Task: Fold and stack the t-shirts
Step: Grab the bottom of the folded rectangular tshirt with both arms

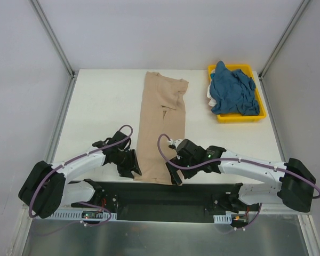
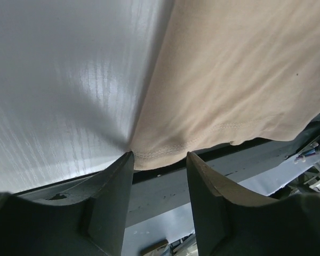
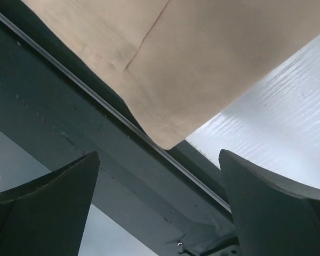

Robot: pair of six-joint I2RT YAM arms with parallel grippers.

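Item under work: the tan t-shirt [image 1: 161, 125] lies flat on the tabletop [image 1: 101, 106], already narrowed into a long strip. Its long axis runs from the near edge, by the arm bases, straight toward the far side. The teal t-shirt [image 1: 232, 90] sits crumpled in the yellow tray [image 1: 240, 118] at the far right, well apart from both arms.

Left gripper [image 1: 132, 168]: low at the near-left corner of the strip. The left wrist view shows its fingers apart with nothing between them, and the stitched hem corner sits just ahead of the tips.

Right gripper [image 1: 176, 176]: low at the near-right corner. Its fingers stand wide apart and empty, and the hem corner lies ahead of them, at the tabletop's near edge.

Governing relation: the garment extends away from both grippers along its length. The left arm is nearer its own hem corner, so it has the advantage.

Assessment: the step in hand appears to be a two-corner pickup of the near hem, to carry it toward the collar end. Neither corner is gripped yet. The teal shirt is untouched, so the task looks less than half done
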